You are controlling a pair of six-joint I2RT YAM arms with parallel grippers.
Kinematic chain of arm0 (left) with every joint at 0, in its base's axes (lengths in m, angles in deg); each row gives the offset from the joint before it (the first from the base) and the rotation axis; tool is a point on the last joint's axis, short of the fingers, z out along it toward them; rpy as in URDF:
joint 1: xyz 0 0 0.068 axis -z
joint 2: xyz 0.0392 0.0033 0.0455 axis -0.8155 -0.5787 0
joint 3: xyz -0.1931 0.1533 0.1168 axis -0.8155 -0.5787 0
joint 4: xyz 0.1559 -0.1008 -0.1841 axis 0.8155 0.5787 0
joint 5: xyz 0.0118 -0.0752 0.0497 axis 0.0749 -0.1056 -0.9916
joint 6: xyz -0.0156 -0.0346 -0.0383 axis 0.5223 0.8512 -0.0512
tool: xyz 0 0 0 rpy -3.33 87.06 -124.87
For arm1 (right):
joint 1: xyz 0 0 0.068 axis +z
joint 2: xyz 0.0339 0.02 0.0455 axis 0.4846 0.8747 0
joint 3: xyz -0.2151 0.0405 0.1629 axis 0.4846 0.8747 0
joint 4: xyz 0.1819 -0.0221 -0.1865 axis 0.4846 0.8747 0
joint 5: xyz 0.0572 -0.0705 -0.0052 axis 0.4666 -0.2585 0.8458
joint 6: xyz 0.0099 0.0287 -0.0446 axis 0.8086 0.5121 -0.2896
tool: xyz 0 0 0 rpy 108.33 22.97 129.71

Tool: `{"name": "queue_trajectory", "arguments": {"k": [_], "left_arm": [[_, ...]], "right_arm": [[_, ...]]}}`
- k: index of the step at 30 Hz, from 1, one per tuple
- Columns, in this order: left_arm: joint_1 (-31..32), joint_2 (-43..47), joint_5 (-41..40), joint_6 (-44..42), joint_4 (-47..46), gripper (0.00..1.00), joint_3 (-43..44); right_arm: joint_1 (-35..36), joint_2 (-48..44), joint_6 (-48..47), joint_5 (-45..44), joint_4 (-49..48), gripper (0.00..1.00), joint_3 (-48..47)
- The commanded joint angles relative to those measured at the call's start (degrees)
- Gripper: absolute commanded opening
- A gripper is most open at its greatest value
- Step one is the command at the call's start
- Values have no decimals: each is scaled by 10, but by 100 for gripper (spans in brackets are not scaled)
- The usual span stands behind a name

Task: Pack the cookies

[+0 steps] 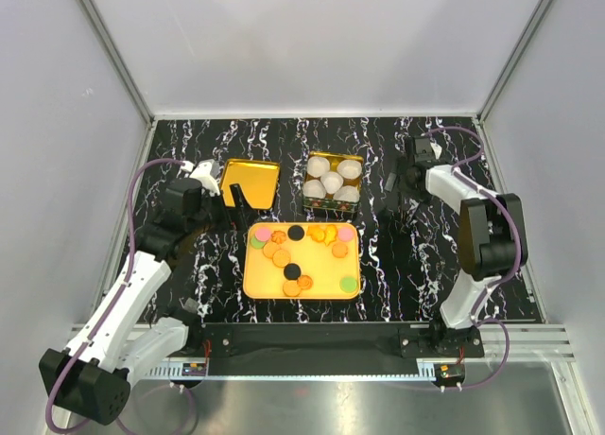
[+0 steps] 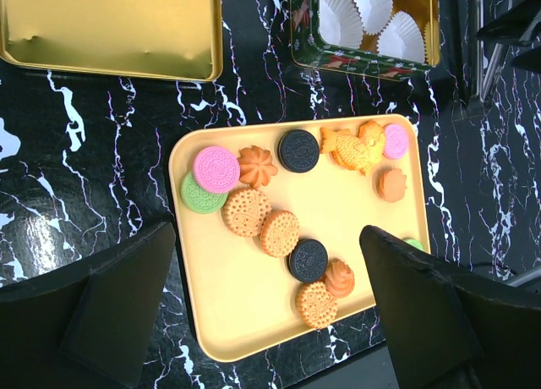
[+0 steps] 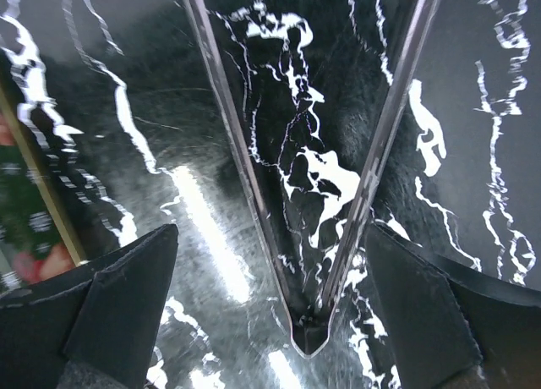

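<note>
Marbled black table | left end effector wide open, empty, above cookies | right end effector wide open, straddling tongs

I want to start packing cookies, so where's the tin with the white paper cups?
In the top view, the tin sits just behind the yellow tray, right of the gold lid.

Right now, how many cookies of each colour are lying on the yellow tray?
Orange cookies: about 9 (three overlap at the far edge, so I may be off by one)
Black cookies: 2
Pink cookies: 2
Green cookies: 2
Total: about 15
</note>
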Motion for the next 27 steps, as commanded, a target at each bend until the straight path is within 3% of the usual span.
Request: {"name": "queue_trajectory", "arguments": {"k": [1, 18, 27], "left_arm": [[-2, 11, 7, -2, -22, 99, -3], [-3, 9, 0, -2, -18, 99, -4], [-2, 11, -7, -2, -17, 99, -4]], "right_arm": [[-3, 9, -18, 0, -37, 100, 2], [-30, 70, -66, 31, -31, 100, -38], [-32, 106, -72, 34, -11, 92, -63]]}}
